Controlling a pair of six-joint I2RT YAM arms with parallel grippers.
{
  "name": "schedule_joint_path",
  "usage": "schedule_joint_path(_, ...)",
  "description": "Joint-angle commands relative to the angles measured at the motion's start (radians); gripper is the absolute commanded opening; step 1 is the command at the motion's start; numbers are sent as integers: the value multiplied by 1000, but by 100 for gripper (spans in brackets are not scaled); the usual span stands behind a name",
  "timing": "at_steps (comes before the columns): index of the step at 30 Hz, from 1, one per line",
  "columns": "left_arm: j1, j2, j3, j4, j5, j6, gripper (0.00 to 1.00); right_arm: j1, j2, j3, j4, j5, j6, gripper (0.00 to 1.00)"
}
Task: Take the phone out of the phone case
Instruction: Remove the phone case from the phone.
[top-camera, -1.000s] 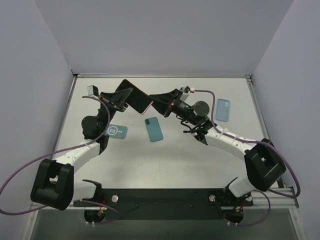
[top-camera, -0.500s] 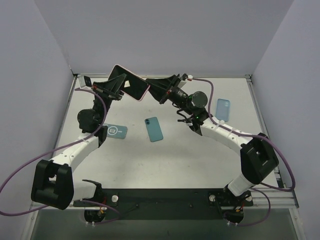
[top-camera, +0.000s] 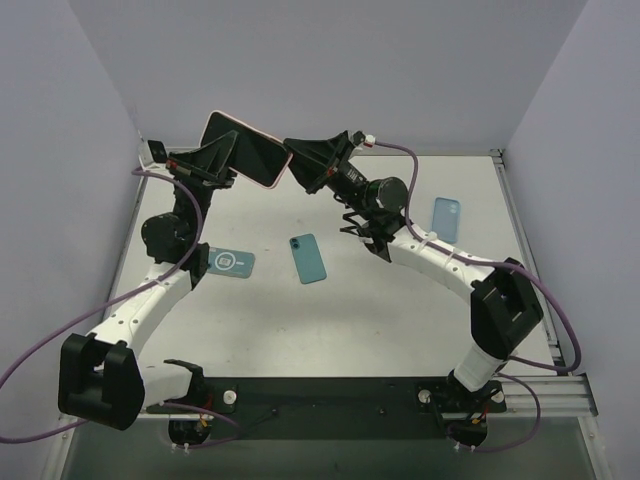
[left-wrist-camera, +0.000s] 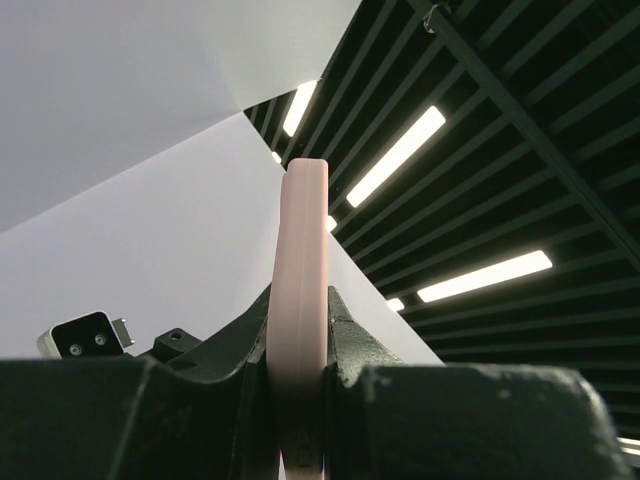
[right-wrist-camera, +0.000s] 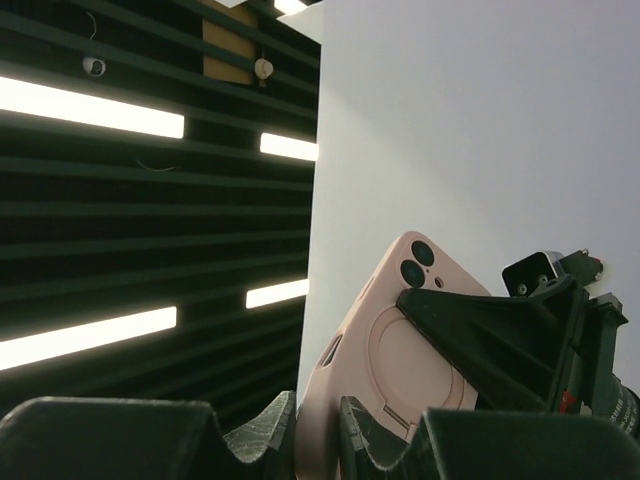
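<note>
Both arms are raised off the counter (top-camera: 400, 320) and meet in the upper left of the top view, with the phone (top-camera: 245, 150) held in the air between them. Its dark screen faces up toward the camera, and it sits inside the pink case (right-wrist-camera: 360, 370), whose rim shows as a thin pink line along the upper edge.

The left jaws are clamped on the pink case at its end toward the left of the frame. In the left wrist view the case's edge stands upright, pinched tightly between the two black fingers (left-wrist-camera: 235, 340).

The right jaws are closed on the opposite end. In the right wrist view the lower corner of the case sits squeezed between the fingers at the bottom of the frame. The case's back fills the middle, with two camera lenses (right-wrist-camera: 417, 262) near its top.

On the counter, below the held phone, lies a teal phone (top-camera: 308, 258). A dark teal phone case lies toward the left of it, and a light blue case (top-camera: 446, 219) lies well apart at the right.
</note>
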Motion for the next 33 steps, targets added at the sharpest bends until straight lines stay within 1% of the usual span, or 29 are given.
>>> schedule_joint_path(1, -24, -74, 100, 364, 92, -87, 0, 11, 37, 27, 341, 68, 102, 0)
schedule_joint_path(2, -24, -83, 104, 358, 89, -90, 0, 12, 38, 21, 339, 56, 73, 0)
schedule_joint_path(8, -24, -80, 125, 356, 69, -116, 0, 22, 63, -30, 329, -18, 25, 0)
schedule_joint_path(10, -24, -83, 127, 346, 64, -118, 0, 18, 46, -48, 275, -85, -61, 0)
schedule_joint_path(11, -24, -88, 120, 343, 59, -118, 0, 17, 31, -87, 184, -107, -101, 0)
schedule_joint_path(12, -24, -88, 116, 341, 58, -119, 0, 15, 14, -107, 128, -124, -157, 0)
schedule_joint_path(13, -24, -91, 114, 341, 56, -121, 0, 15, -26, -133, 71, -132, -253, 0)
schedule_joint_path(14, -25, -92, 108, 341, 56, -122, 0, 17, -45, -153, -32, -145, -310, 0)
schedule_joint_path(16, -24, -95, 102, 338, 52, -124, 0, 20, -90, -188, -146, -150, -441, 0)
schedule_joint_path(17, -25, -92, 102, 338, 52, -125, 0, 23, -98, -197, -202, -153, -464, 0)
schedule_joint_path(22, -25, -77, 100, 361, 49, -141, 0, 29, -92, -220, -277, -161, -549, 0)
schedule_joint_path(23, -27, -74, 100, 359, 50, -142, 0, 35, -94, -216, -338, -162, -600, 0)
schedule_joint_path(25, -27, -77, 96, 355, 55, -141, 0, 51, -103, -197, -404, -162, -653, 0)
schedule_joint_path(26, -27, -80, 94, 355, 56, -141, 0, 55, -111, -191, -488, -158, -688, 0)
schedule_joint_path(28, -27, -82, 91, 333, 75, -141, 0, 67, -129, -165, -573, -144, -782, 0)
schedule_joint_path(29, -27, -88, 94, 295, 90, -139, 0, 71, -134, -156, -634, -141, -803, 0)
schedule_joint_path(33, -33, -97, 79, 229, 147, -121, 0, 71, -138, -93, -750, -182, -884, 0)
